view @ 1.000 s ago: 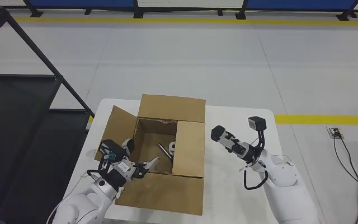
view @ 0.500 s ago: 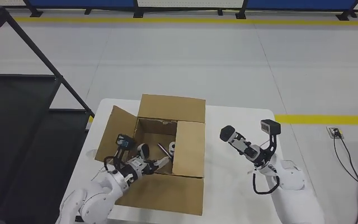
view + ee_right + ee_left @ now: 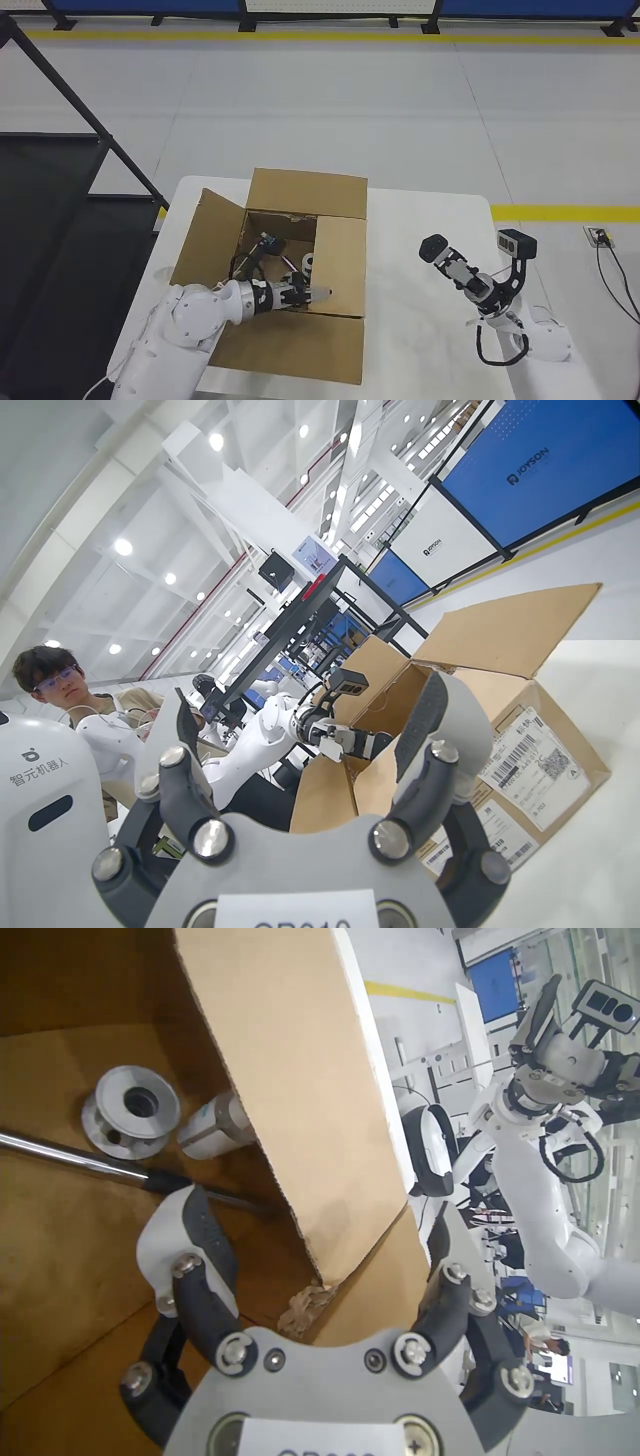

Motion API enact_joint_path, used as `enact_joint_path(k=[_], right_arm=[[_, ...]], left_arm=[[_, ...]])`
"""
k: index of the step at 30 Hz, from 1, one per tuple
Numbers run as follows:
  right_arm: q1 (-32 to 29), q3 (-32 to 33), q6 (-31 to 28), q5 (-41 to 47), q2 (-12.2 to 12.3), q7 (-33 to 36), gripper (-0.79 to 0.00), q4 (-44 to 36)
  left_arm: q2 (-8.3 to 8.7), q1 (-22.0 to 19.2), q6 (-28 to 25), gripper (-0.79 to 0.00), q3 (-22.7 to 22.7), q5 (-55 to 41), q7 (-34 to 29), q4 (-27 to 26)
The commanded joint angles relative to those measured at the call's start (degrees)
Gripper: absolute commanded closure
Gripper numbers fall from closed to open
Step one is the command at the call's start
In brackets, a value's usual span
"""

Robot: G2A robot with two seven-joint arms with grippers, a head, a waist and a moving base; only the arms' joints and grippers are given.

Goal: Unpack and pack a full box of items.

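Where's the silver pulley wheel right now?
In the left wrist view, the silver pulley wheel lies on the box floor, next to a white cylinder and a metal rod, beyond the left claw.

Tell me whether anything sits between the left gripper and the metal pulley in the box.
Yes. A metal rod lies across the box floor between the left gripper and the pulley. The open gripper also straddles the box's folded-in flap, one finger on each side.
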Motion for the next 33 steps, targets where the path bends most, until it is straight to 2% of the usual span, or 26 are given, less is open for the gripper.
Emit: enact_joint_path(k=[1,8,18,22,27,33], right_arm=[[-0.2,0.0,-0.1,0.2,0.3,-0.1,-0.785,0.0],[-0.7,-0.6,-0.8,0.7,1.1,-0.8,-0.785,0.0],[-1.3,-1.7,-2.6,1.3,2.1,-2.6,-0.785,-0.3],[-1.7,-0.9,-3.9,2.0,2.4,-4.4,-0.785,0.4],[-3.0,0.4,-5.1,3.5,2.6,-7.8,-0.785,0.4],[-6.4,3.0,-6.6,5.7,3.1,-9.7,-0.785,-1.4]], left_arm=[[-0.2,-1.0,-0.2,-0.785,1.1,-1.4,-0.2,1.6],[-0.53,-2.2,-1.1,-0.785,3.0,-3.3,1.7,2.6],[0.27,1.4,-0.8,-0.785,0.7,-3.5,4.7,-6.3],[0.4,2.4,-0.2,-0.785,0.7,-0.9,7.6,-10.7],[0.0,2.0,0.1,-0.785,3.2,-0.2,10.6,-13.4],[-1.2,-1.4,-0.9,-0.785,8.9,-0.5,13.3,-11.7]])
